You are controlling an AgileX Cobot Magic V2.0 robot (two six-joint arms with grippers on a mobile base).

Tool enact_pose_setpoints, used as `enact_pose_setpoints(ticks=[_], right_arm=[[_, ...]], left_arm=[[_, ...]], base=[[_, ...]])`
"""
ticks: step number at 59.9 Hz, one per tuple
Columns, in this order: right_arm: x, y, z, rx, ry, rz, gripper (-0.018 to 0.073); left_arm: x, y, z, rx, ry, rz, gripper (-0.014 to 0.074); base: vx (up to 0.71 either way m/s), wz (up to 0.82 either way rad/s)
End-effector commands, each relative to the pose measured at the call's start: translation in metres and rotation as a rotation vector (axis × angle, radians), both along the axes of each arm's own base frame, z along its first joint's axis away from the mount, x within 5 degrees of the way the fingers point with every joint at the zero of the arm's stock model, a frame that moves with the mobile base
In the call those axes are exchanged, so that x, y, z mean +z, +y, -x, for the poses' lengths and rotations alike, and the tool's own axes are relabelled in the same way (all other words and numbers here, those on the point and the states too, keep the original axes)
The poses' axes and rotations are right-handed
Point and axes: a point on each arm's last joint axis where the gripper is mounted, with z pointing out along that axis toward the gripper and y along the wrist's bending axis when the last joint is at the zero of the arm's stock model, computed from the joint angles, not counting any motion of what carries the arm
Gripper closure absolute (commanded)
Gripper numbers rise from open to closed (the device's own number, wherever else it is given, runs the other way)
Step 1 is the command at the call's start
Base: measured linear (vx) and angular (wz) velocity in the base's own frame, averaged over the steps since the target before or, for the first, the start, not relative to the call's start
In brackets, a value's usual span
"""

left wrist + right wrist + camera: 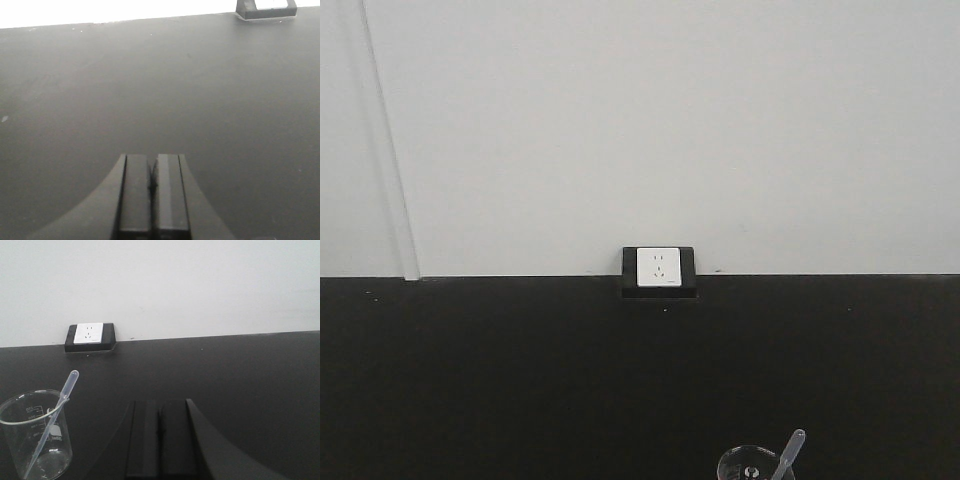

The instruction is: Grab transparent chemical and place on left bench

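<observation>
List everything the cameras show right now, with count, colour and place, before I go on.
beaker: one, clear glass, upright on the bench, left of the right gripper in its wrist view, not touching it
dropper: one, translucent, leaning inside the beaker
bench: one, matte black, running along the wall
socket: one, white in a black housing, at the back of the bench against the wall
wall: one, white, behind the bench
left gripper: one, black, shut and empty, over bare bench
right gripper: one, black, shut and empty, beside the beaker
</observation>
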Motion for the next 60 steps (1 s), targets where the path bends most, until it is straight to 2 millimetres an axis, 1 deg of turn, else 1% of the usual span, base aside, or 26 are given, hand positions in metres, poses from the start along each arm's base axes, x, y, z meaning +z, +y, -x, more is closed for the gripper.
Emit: enact_pose_setpoints(ticks=[1, 21, 29, 33, 37, 38, 44, 46, 50, 51, 52, 53, 60], right_arm=[[0.005, 0.0, 0.001, 0.002, -0.084, 0.008, 0.0564], [0.005, 0.0, 0.001, 0.002, -0.089, 0.008, 0.0564], [0.021, 0.001, 0.003, 0.013, -0.246, -0.003, 0.0564], [0.035, 0.002, 0.006, 0.021, -0.356, -0.031, 0.0564], [0.051, 0.001, 0.01, 0.023, -0.411, -0.047, 0.0564], [0.058, 0.001, 0.012, 0.023, -0.427, -0.047, 0.0564], [0.088, 0.001, 0.013, 0.019, -0.416, -0.04, 0.0564], [0.102, 0.001, 0.012, 0.017, -0.414, -0.037, 0.0564], [0.122, 0.001, 0.003, 0.014, -0.363, -0.035, 0.0564], [0.127, 0.001, -0.002, 0.013, -0.342, -0.035, 0.0564], [0.136, 0.001, -0.001, 0.013, -0.355, -0.035, 0.0564], [0.14, 0.001, -0.004, 0.013, -0.346, -0.035, 0.0564], [0.168, 0.001, -0.032, 0.011, -0.288, -0.035, 0.0564]], left_arm=[[0.003, 0.0, 0.001, -0.001, -0.081, 0.014, 0.06], [0.003, 0.0, 0.001, -0.001, -0.081, 0.014, 0.06], [0.003, 0.0, 0.001, -0.001, -0.081, 0.014, 0.06], [0.003, 0.0, 0.001, -0.001, -0.081, 0.014, 0.06], [0.003, 0.0, 0.001, -0.001, -0.081, 0.014, 0.06], [0.003, 0.0, 0.001, -0.001, -0.081, 0.014, 0.06], [0.003, 0.0, 0.001, -0.001, -0.081, 0.014, 0.06], [0.003, 0.0, 0.001, -0.001, -0.081, 0.014, 0.06], [0.003, 0.0, 0.001, -0.001, -0.081, 0.014, 0.06], [0.003, 0.0, 0.001, -0.001, -0.081, 0.014, 0.06], [0.003, 0.0, 0.001, -0.001, -0.081, 0.014, 0.06], [0.003, 0.0, 0.001, -0.001, -0.081, 0.014, 0.06], [0.003, 0.0, 0.001, -0.001, -0.081, 0.014, 0.06]], base=[[0.0, 0.0], [0.0, 0.0], [0.0, 0.0], [0.0, 0.0], [0.0, 0.0], [0.0, 0.0], [0.0, 0.0], [0.0, 0.0], [0.0, 0.0], [0.0, 0.0], [0.0, 0.0], [0.0, 0.0], [0.0, 0.0]])
